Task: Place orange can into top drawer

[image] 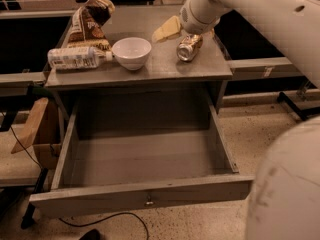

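the orange can (190,46) lies on its side on the counter (165,71), near the right rear corner, with one silver end turned toward the front edge, so its long axis runs roughly back to front. the claw (166,29) hovers above the counter, pointing left toward the white bowl (131,52). the can sits to the claw's right and a little nearer the front, tucked under the wrist rather than in the claw's grip. whether the claw is wide or narrow cannot be told. the top drawer (142,200) stands pulled out below. the claw likely must swing back right and come across the can's axis.
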Tool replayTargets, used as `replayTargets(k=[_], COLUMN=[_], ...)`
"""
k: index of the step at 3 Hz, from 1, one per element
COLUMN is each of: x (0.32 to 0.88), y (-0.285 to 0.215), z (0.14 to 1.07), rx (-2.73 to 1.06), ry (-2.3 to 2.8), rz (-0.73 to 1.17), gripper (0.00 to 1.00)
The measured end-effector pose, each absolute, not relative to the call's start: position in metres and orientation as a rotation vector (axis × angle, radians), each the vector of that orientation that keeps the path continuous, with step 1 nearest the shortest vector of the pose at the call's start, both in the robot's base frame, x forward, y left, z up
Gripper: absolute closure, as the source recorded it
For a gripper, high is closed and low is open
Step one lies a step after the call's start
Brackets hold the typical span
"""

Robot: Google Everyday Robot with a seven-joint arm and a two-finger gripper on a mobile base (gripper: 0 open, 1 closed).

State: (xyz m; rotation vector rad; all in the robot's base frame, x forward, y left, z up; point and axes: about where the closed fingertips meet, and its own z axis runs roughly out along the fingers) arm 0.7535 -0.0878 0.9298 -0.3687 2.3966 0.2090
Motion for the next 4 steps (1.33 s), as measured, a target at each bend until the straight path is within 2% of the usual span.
replayTargets(k=[1, 4], x=[0.786, 0.8], y=[-0.092, -0.106], z=[0.898, 0.876], rx=[-0.353, -0.203], ry=[2.516, 2.535], rz=[0.142, 0.162], gripper=[0.0, 0.0])
